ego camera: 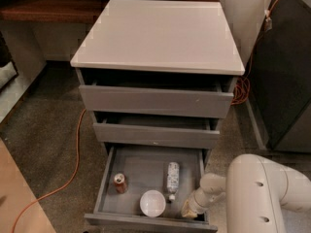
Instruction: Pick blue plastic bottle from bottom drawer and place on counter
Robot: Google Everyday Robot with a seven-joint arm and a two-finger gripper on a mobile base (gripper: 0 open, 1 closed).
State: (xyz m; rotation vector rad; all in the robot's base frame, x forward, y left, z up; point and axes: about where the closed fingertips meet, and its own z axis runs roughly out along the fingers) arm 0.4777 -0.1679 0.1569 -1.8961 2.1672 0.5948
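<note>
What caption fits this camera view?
Gripper low in the open bottom drawer, near the blue plastic bottle lying there.

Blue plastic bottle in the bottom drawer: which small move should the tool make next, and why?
Probably move the tool left and slightly rearward, over the small clear plastic bottle with pale bluish label. The tool sits low in the front right corner of the shallow grey bottom drawer, apart from the bottle. The white round bowl lies near, so keep clear.
</note>
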